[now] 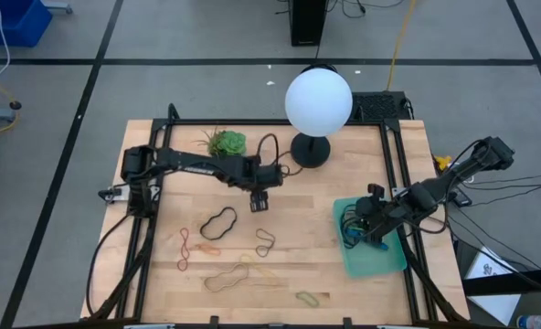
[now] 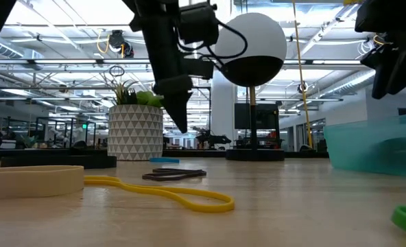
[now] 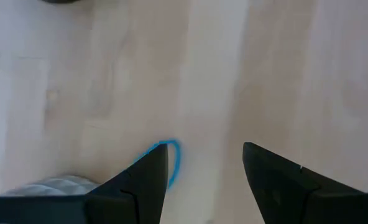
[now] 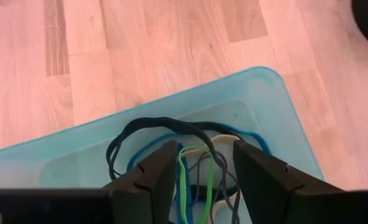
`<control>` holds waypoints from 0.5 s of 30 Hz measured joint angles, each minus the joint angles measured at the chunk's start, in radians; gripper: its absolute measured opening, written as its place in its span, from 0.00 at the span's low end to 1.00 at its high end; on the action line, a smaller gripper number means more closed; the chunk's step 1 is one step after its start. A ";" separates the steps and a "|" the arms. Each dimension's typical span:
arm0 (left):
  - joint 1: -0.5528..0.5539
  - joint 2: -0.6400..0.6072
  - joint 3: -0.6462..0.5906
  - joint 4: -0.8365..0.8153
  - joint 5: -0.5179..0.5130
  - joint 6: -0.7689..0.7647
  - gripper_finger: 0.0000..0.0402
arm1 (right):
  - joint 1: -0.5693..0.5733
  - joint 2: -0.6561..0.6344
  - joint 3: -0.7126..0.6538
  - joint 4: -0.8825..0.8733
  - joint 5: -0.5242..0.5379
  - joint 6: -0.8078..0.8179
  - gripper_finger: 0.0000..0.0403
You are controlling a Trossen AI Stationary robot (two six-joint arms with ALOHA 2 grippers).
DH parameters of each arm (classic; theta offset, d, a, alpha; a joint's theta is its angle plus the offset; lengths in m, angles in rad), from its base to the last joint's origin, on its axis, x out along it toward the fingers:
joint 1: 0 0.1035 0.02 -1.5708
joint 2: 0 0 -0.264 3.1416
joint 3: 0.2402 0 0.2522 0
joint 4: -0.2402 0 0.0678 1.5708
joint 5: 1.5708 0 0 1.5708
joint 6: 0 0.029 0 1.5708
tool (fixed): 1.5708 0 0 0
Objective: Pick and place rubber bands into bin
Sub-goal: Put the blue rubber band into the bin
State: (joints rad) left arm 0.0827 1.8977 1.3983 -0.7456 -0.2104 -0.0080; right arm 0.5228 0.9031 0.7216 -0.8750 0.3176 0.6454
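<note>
My left gripper (image 1: 259, 202) hangs open above the table's middle, fingers pointing down (image 3: 206, 152). A blue rubber band (image 3: 173, 160) lies on the wood beside one fingertip. Other bands lie loose on the table nearer the front: a black one (image 1: 218, 220), red ones (image 1: 185, 248), a tan one (image 1: 227, 277), a dark one (image 1: 266, 242) and a green one (image 1: 307, 297). My right gripper (image 1: 374, 217) is open over the teal bin (image 1: 385, 260) at the right. Below its fingers (image 4: 206, 149), black (image 4: 148, 124), blue (image 4: 252, 135) and yellow-green (image 4: 187, 177) bands lie in the bin (image 4: 78, 146).
A white globe lamp (image 1: 318, 100) on a black base (image 1: 311, 150) stands behind the middle. A small plant in a white patterned pot (image 1: 225, 142) stands at the far left of it. Black frame rails run along the table's left and right sides.
</note>
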 joint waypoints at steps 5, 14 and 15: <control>0.066 0.000 -0.004 -0.015 0.082 0.106 0.53 | 0.000 0.000 0.000 0.010 0.000 -0.002 0.38; 0.144 0.000 -0.114 0.080 0.140 0.176 0.53 | 0.000 0.000 0.000 0.011 0.001 -0.003 0.38; 0.148 0.000 -0.127 0.086 0.139 0.176 0.53 | 0.000 0.000 0.000 0.011 0.001 -0.003 0.38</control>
State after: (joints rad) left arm 0.2307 1.8977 1.2714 -0.6599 -0.0709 0.1679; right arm 0.5228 0.9031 0.7216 -0.8635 0.3187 0.6426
